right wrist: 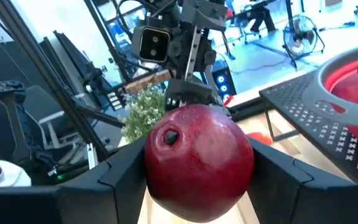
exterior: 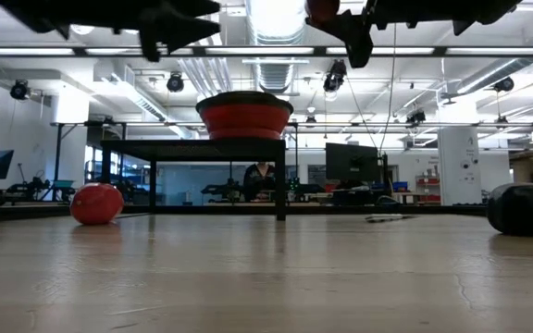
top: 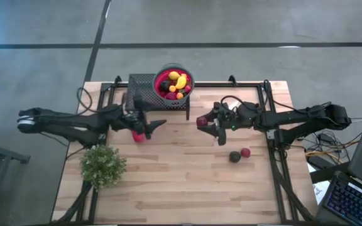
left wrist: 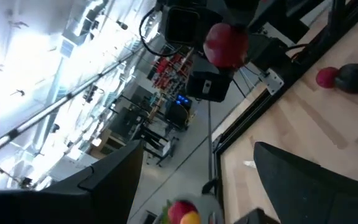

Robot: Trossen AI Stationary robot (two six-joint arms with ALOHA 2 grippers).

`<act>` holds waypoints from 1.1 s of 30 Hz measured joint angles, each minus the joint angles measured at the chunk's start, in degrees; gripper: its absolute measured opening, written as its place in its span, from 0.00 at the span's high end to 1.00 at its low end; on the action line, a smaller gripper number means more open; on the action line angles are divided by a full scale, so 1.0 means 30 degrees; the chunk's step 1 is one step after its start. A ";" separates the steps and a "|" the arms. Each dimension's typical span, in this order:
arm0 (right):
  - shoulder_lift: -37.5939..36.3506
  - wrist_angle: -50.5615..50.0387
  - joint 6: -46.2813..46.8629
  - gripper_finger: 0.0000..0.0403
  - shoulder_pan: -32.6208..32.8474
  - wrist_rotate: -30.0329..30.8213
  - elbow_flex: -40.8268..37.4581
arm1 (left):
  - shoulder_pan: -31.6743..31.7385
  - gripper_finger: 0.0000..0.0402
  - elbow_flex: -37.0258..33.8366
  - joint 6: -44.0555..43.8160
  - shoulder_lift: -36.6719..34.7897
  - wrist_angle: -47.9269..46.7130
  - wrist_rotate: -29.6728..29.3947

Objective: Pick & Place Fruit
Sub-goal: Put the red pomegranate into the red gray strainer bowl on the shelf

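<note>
Maroon fruit (right wrist: 199, 163) clamped in right claw (top: 207, 125), raised for carrying toward bowl (top: 187, 82); left claw (top: 148, 125) wide, empty.

1. Light comes from ceiling strip lights (exterior: 276, 14), which glare white in the low view; the arms beneath them show as black silhouettes.
2. The wooden table (top: 187, 182) is evenly lit in the high view, with soft, faint shadows beside the plant (top: 103, 166).
3. The left wrist view is blown out and hazy away from the table.
4. The red fruit (right wrist: 197, 162) is sharp; the room behind it is blurred.
</note>
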 joint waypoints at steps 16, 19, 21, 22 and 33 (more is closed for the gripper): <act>0.0000 -0.0873 -0.0598 0.43 -0.0066 -0.0064 0.1364 | -0.0422 0.22 0.5975 -0.1677 0.3658 -0.5800 0.0854; 0.0000 -0.1129 -0.0879 0.43 -0.0087 -0.0064 0.1853 | -0.0743 0.22 0.6113 -0.0039 0.4374 -0.4876 0.0683; 0.0000 -0.1830 -0.1126 0.44 -0.0117 -0.0059 0.2277 | -0.0737 0.22 0.6437 0.0005 0.4867 -0.4314 0.0367; 0.0000 -0.2059 -0.1230 0.45 -0.0124 -0.0054 0.2455 | -0.0725 0.22 0.6646 0.0098 0.5066 -0.4217 0.0005; 0.1606 -0.4641 -0.2073 0.41 -0.0124 -0.0025 0.5270 | -0.0787 0.22 0.9372 -0.1209 0.6344 -0.4656 -0.0297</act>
